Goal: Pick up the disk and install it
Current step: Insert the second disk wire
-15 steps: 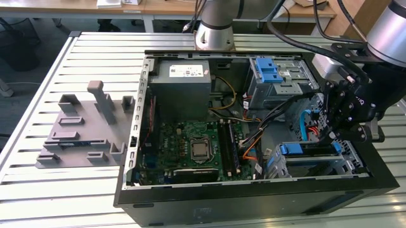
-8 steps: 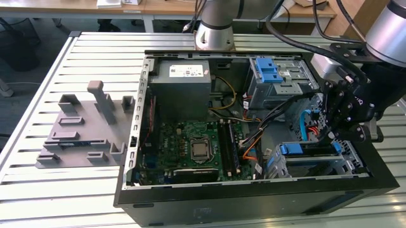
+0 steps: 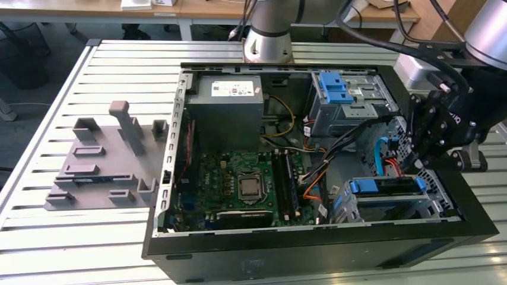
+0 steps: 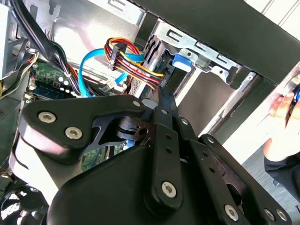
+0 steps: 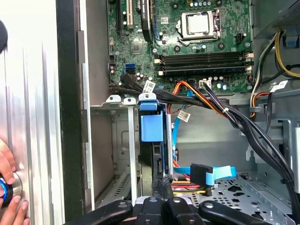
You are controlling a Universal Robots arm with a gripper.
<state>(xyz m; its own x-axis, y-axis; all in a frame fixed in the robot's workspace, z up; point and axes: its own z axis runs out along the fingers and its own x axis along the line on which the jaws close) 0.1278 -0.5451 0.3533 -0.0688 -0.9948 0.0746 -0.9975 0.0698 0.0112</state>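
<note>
**Disk seated edge-on in lower bay; gripper at its rear edge**

Reading the exterior view from its left: you have the grey 3D-printed fixture plate [image 3: 103, 169] sitting on the slatted table [image 3: 47, 89], clear of the case, presumably as a staging rack for parts. Next, the open black tower case [image 3: 317, 255] lies on its side so the arm can reach in from above. Inside, the grey power-supply box [image 3: 230, 101] sits at the far end, the green motherboard [image 3: 246, 187] below it with its bare CPU socket [image 3: 249, 185]. Further right, the upper drive cage with its blue latch [image 3: 334, 89].

The disk [image 3: 388, 186] is already in the lower drive bay [image 3: 400, 205] at the exterior view's right, standing on edge; its blue bracket tab [image 5: 151, 126] lines up with the silver cage rails in the first wrist view. The gripper [image 3: 424, 157] hangs just above that bay. In both wrist views its fingertips [image 4: 161, 101] appear pressed together at the disk's cabled edge, clenched with nothing between them, though the contact point is partly hidden, so treat that as probable.

A person's hand [image 5: 7, 187] rests on the table outside the case wall.

Labels: white stickers on the supply and cables, none worth recording.
</note>
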